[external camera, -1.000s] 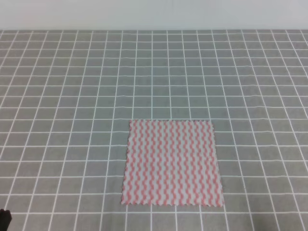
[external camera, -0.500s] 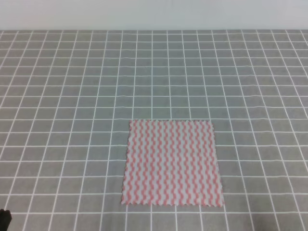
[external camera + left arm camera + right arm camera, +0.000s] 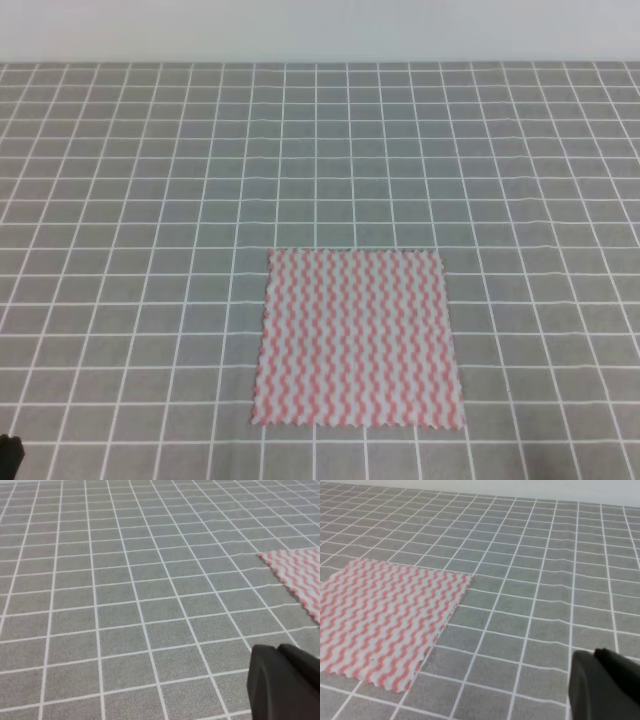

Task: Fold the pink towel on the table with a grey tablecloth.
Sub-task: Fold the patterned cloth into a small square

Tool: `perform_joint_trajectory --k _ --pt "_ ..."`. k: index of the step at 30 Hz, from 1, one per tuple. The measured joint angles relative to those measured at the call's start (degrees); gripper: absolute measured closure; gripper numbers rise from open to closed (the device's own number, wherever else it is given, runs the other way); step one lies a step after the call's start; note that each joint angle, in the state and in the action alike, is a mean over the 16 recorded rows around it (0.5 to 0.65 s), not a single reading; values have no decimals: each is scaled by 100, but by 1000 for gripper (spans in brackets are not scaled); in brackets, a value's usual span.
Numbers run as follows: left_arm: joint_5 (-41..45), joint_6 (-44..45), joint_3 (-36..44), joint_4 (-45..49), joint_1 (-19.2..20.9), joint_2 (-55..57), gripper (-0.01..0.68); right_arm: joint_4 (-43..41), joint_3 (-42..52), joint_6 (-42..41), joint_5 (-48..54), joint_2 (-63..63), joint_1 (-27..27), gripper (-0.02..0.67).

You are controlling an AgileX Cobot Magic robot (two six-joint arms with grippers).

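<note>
We see the pink towel [image 3: 357,338] lying flat and unfolded on the table with a grey tablecloth [image 3: 150,200]. Left gripper [image 3: 285,682] and right gripper [image 3: 602,685] sit off the towel; their opening cannot be determined. No writing visible.

High overview; two low wrist views

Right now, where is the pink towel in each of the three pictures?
Exterior high view: the pink towel lies flat, low and just right of the middle.
Left wrist view: only one corner of it shows, at the right edge.
Right wrist view: it fills the lower left.
Shared landmark: the grey tablecloth with white grid lines lies under the towel in all three views.
</note>
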Motion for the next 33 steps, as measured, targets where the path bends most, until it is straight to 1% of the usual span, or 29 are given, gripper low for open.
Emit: perform_joint_trajectory --k 26,33 --pt "-33 0 26 2 -1 -35 675 2 23 0 -11 -15 1 665" --pt "-85 0 26 133 -1 -35 675 -1 -16 0 11 23 -2 666"
